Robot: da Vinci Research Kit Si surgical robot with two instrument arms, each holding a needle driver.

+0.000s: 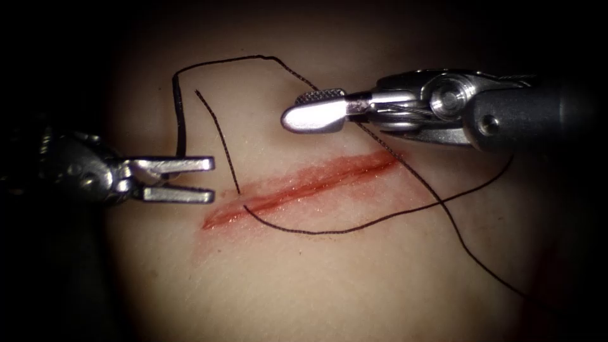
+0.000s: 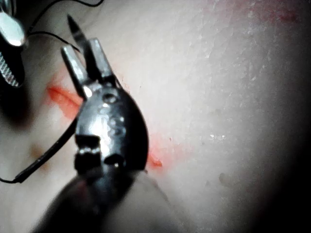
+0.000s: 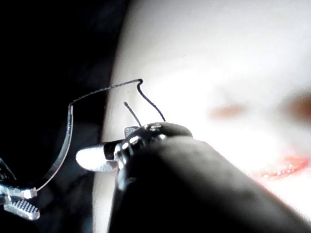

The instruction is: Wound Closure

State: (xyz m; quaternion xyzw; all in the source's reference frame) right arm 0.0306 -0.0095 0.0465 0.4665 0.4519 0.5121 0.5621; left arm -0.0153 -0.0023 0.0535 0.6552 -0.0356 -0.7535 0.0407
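Nearest the endoscope lies bare tissue (image 1: 329, 285), crossed by 2 runs of dark thread (image 1: 316, 232): 1 curves along just below the cut (image 1: 304, 183), the other slants down to the right, and they cross right of the cut's right end. The cut runs from lower left to upper right, with red fluid (image 1: 373, 163) along it. Near its left end the curving run enters the tissue, and a short tail (image 1: 218, 133) rises from the cut's upper edge to a free end. Left of the cut, the left tool (image 1: 212, 179) has its jaws parted. The curved needle (image 1: 180, 114) hangs clear of the tissue, 1 end meeting the upper jaw; it seems merely to rest there, though the contact is hard to read. Above the cut's right half, the right tool (image 1: 291, 109) hovers with its jaws slightly apart, holding nothing; the slanting thread passes beneath it. Farthest back, thread arches from the needle's far end toward the right tool.
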